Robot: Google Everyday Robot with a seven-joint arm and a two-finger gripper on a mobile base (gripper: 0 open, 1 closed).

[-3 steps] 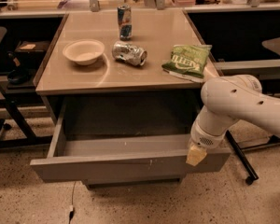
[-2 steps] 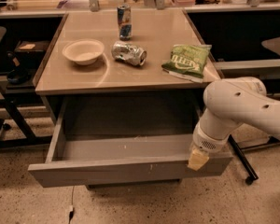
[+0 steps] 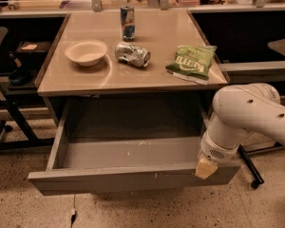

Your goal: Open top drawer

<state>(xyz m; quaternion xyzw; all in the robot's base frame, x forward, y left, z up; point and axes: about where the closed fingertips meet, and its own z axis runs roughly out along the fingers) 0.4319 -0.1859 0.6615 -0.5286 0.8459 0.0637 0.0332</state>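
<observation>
- Gripper [image 3: 205,168] is down low at the right end of the top drawer [image 3: 133,179], its pale tan tip right against the upper edge of the front panel, near the corner.
- Spread or pressed together? Cannot tell from this angle; the wrist hides it.
- Behind it the white arm [image 3: 244,113] bends up and away to the right, beside the table's right side.
- The top drawer stands well out from under the table, its wide grey front nearest the camera and its deep grey tray open to view, with pale flecks on the tray floor.
- The front panel sits a touch skewed, with the left end nearer the camera than the right.
- Up top, the table [image 3: 152,32] carries four things.
- A white bowl [image 3: 86,52] sits at the left.
- A crushed can [image 3: 132,54] lies on its side just right of the bowl.
- An upright can [image 3: 128,22] stands behind the crushed one.
- A green chip bag [image 3: 192,61] lies near the right edge, above the gripper's side of the drawer.
- Speckled floor [image 3: 147,210] runs underneath it all.
</observation>
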